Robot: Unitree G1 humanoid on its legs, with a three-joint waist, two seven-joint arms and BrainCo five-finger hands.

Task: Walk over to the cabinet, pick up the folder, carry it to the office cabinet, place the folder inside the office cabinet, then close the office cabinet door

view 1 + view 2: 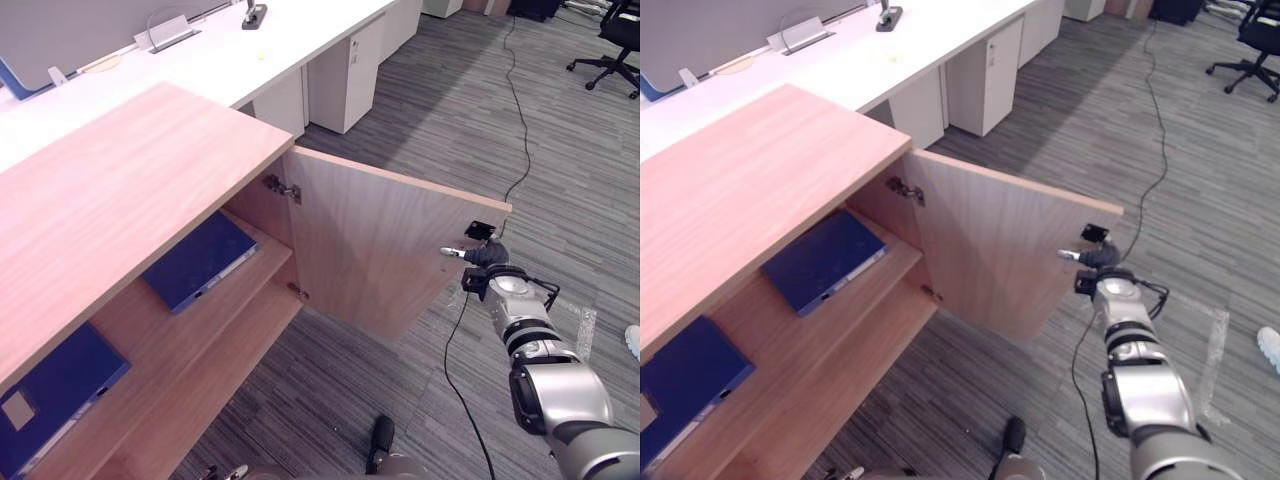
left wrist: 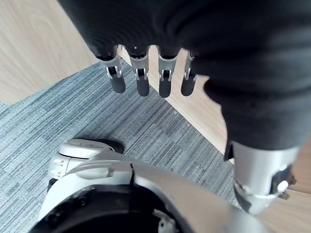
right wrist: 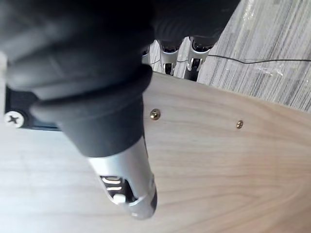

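Left eye view takes in the office cabinet (image 1: 120,180) from above, its wooden top broad and bare, and the door (image 1: 370,250) swung wide out over the carpet. Inside, the folder (image 1: 195,262) lies flat on a shelf close to the hinge side, so placing looks done and only closing remains; a second blue folder (image 1: 55,390) lies further along inside. The right hand (image 1: 487,255) sits at the upper corner of the door's free edge, its thumb laid along the inner face; whether it clasps that edge or only rests against it, I cannot tell. The left hand (image 2: 204,58) hangs over the carpet beside the cabinet, fingers (image 2: 141,82) released and empty. As I judge it, a push from so near the corner could slip off the edge. A hand left straddling that edge could be nipped against the cabinet as the door shuts. The folder's near corner might also foul the door if it overhangs the shelf.
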